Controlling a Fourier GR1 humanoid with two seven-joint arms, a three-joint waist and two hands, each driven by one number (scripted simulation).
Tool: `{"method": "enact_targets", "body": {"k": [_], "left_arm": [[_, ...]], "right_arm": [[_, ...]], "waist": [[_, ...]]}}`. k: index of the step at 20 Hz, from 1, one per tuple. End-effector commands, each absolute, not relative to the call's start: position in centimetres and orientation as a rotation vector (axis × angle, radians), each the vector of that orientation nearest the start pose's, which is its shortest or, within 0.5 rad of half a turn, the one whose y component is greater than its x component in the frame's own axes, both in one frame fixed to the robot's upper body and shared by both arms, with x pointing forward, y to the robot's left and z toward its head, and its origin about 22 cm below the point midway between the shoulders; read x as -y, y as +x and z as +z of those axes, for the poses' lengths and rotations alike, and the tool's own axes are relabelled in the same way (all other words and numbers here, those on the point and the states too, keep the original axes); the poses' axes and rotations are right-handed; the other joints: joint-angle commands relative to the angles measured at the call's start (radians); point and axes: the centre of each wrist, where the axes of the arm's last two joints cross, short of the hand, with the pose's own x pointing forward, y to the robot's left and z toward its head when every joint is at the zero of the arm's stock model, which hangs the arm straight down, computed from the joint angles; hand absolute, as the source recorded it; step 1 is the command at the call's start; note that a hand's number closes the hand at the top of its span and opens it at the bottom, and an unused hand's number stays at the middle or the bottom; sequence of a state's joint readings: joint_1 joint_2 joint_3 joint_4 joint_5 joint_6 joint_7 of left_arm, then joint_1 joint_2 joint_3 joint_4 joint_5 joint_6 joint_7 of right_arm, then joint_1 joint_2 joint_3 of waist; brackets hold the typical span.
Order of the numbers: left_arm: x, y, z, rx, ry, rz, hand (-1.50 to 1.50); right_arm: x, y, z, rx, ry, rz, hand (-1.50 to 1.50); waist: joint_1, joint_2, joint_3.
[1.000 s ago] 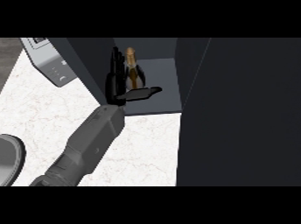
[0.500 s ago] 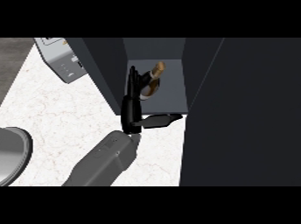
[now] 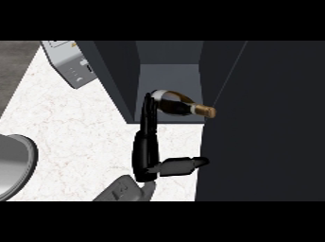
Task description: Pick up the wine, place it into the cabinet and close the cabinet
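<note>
The wine bottle (image 3: 175, 104), dark with a gold-capped neck, lies tipped over at the mouth of the open cabinet (image 3: 166, 75), its neck pointing right. My left hand (image 3: 146, 151) reaches up from the lower edge. Its straight fingers (image 3: 149, 106) run along the cabinet's left wall and touch the bottle's base. The thumb (image 3: 186, 164) sticks out to the right, well below the bottle. The hand is open and grips nothing. My right hand does not show.
The dark cabinet door (image 3: 277, 118) stands open and fills the right side. A grey appliance (image 3: 71, 64) sits at the back left on the white marbled counter (image 3: 74, 123). A round grey vessel (image 3: 5, 165) is at the left edge.
The bottle stood upright in the left hand before; now it lies tipped with its neck to the right, the fingers have straightened and the thumb has come away. The view has shifted.
</note>
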State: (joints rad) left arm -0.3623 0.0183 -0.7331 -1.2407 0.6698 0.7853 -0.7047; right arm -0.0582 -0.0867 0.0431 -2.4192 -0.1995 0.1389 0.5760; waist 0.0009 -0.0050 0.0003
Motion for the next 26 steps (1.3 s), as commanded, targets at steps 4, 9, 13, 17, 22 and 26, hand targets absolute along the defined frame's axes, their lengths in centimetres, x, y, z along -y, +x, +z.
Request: {"method": "enact_targets", "body": {"k": [4, 9, 13, 17, 22, 26], "left_arm": [[-5.7, 19.3, 0.4, 1.901, -0.067, 0.275, -1.50], [-5.5, 17.8, 3.4, 1.900, -0.071, 0.323, -1.50], [-9.1, 14.4, 2.1, 1.919, -0.150, 0.246, -1.50], [-10.7, 13.8, 2.9, 1.931, -0.181, 0.209, -1.50], [-13.2, 12.7, 3.4, 1.931, -0.208, 0.168, -1.50], [-14.5, 11.1, 4.2, 1.920, -0.235, 0.154, -1.50]], "right_arm": [[22.3, 13.7, 20.1, 1.930, 0.242, 0.281, -1.50], [23.4, 13.9, 20.2, 1.914, 0.255, 0.281, -1.50], [22.9, 14.5, 20.0, 1.883, 0.328, 0.326, -1.50], [22.8, 15.3, 20.0, 1.845, 0.377, 0.352, 1.50], [22.8, 13.5, 20.4, 1.800, 0.384, 0.456, 1.50], [22.6, 13.7, 20.0, 1.845, 0.370, 0.500, 1.50]], "waist": [[0.002, 0.000, 0.000], [-0.003, 0.001, 0.000], [0.000, 0.002, 0.000], [0.001, 0.003, 0.000], [-0.005, 0.001, 0.000], [-0.002, 0.002, 0.000]]}}
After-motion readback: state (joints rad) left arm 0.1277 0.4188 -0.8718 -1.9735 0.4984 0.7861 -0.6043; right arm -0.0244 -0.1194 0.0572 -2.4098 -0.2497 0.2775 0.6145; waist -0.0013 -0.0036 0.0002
